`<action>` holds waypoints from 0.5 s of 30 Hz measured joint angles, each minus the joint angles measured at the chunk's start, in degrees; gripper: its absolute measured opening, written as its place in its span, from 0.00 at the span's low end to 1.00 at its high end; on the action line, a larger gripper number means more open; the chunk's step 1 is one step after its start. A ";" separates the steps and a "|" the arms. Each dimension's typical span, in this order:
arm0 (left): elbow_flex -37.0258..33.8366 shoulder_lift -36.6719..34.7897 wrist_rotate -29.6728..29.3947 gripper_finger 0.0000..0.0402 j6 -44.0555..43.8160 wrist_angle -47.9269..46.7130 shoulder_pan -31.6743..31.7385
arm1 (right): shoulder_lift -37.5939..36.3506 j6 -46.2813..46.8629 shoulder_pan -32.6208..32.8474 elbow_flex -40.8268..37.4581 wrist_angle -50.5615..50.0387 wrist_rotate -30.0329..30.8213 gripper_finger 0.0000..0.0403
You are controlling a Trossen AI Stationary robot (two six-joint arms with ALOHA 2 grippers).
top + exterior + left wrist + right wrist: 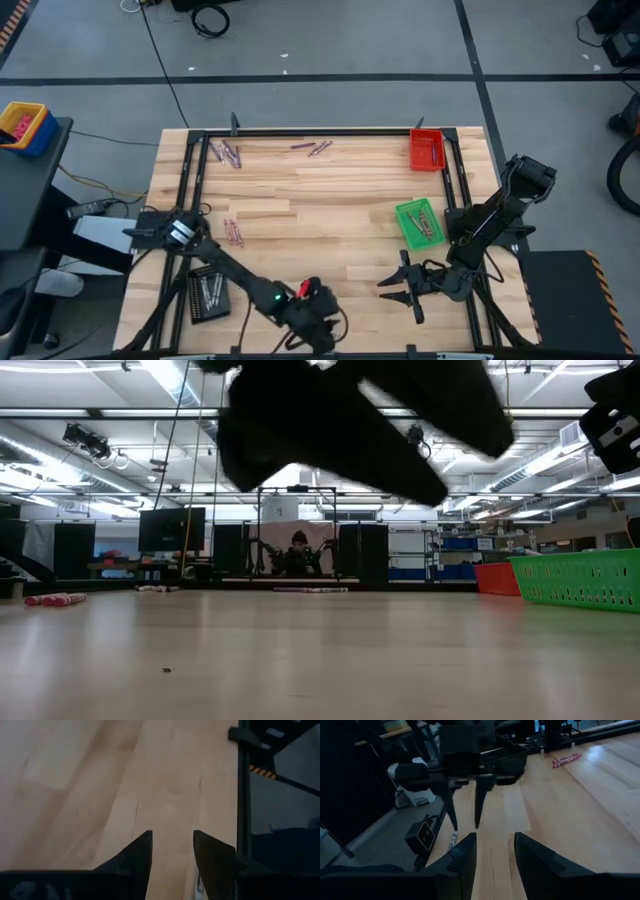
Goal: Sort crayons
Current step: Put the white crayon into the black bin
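Wooden table [330, 215] fills the centre of the high view, edged by a black frame [320, 132]. Red tray [427, 150] sits at upper right, green tray [418, 223] below it, black tray [208, 293] at lower left. Yellow-and-blue bin [25, 126] stands at far left.

Overhead cam looks straight down; low cam level across table [300, 660]; wrist cams close, both seeing tabletop.
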 joint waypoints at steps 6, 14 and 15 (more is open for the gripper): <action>3.23 0.79 3.18 0.36 6.19 5.06 -0.13 | 0.04 -0.41 -0.23 0.02 -0.63 0.03 0.34; 14.35 7.17 2.89 0.36 9.21 -2.75 -0.45 | 0.17 1.51 -0.89 0.04 -2.97 -0.04 0.34; 15.35 7.99 2.89 0.36 8.75 -4.77 -0.46 | 0.21 1.78 -0.92 0.04 -2.97 -0.04 0.34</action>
